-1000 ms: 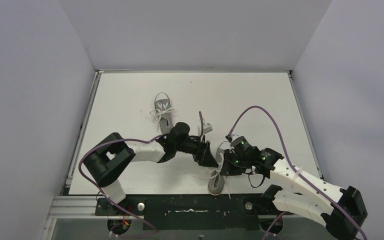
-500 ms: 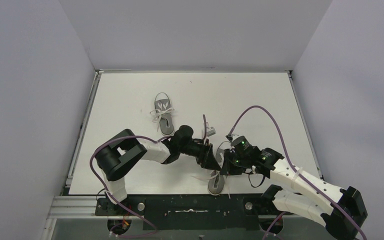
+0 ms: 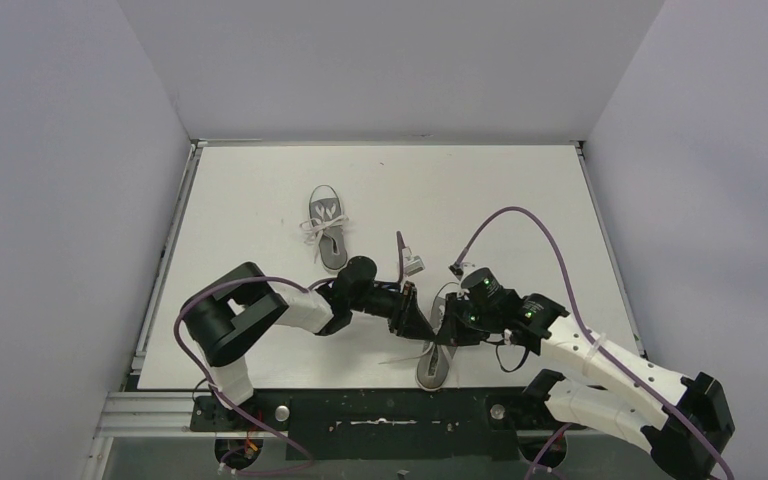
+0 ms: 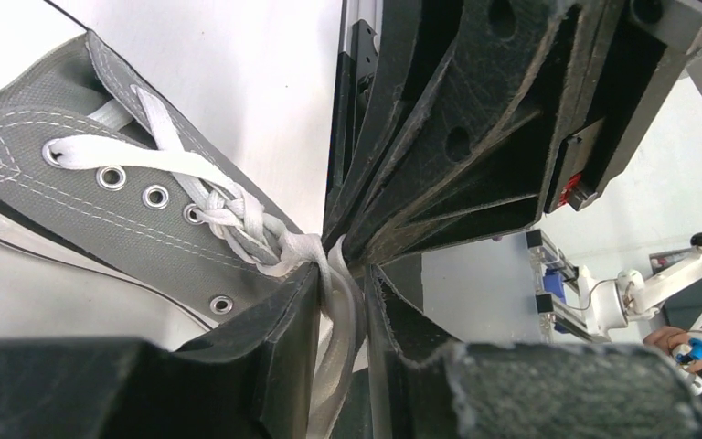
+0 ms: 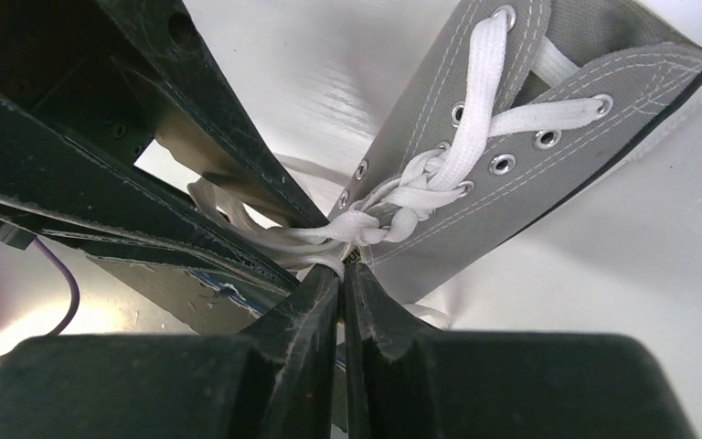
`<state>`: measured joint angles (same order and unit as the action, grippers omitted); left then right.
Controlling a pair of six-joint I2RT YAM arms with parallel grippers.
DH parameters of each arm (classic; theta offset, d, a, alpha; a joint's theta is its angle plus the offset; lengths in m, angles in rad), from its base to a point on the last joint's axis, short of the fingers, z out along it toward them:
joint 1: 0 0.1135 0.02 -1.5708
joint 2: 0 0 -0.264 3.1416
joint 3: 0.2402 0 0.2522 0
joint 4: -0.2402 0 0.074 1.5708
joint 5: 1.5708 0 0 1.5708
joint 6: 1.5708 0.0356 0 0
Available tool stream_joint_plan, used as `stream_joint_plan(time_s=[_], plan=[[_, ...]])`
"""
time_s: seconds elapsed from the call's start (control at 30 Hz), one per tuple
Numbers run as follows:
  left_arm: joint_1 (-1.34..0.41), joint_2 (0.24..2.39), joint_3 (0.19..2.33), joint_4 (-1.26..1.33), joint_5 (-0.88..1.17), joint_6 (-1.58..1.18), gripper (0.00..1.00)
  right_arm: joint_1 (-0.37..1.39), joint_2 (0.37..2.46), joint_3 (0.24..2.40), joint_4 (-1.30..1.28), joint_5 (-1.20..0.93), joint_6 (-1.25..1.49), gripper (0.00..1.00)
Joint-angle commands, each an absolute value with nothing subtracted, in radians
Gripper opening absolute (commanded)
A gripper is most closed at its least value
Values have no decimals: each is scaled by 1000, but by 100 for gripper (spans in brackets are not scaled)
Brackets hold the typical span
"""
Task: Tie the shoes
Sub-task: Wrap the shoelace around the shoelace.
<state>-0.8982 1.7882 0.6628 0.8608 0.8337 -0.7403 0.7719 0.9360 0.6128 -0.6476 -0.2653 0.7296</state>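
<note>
Close to the table's front edge lies one grey shoe [image 3: 434, 366] [image 4: 73, 210] [image 5: 530, 192]. Both grippers meet over its lacing. My left gripper [image 3: 420, 326] [image 4: 340, 274] is shut on strands of the white lace [image 4: 345, 315] just beside the crossed knot. My right gripper [image 3: 444, 330] [image 5: 342, 270] is shut, its tips pinching the lace [image 5: 366, 224] at the same knot from the other side. The other shoe [image 3: 327, 226] lies further back on the left, with its lace loose and apart from both arms.
Purple cables [image 3: 520, 222] loop above the right arm and around the left arm's base. A small grey clip [image 3: 413, 263] hangs near the left wrist. A metal rail [image 3: 165, 270] edges the white table [image 3: 480, 190] on the left, and walls enclose three sides.
My left gripper has closed from wide open onto the lace, its wrist shifting slightly towards the table's front edge. The right gripper stays shut in the same place.
</note>
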Motion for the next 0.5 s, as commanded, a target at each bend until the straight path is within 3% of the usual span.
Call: stream_joint_plan(time_s=[0.0,0.3,0.47], plan=[[-904,1739,695,839,832,-669,21,765,944,652,-593,-280,728,8],[-892,1718,687,759,795,-604,4,765,950,637,-601,-278,741,12],[-879,1709,680,753,786,-603,0,760,931,673,-688,-219,731,29]])
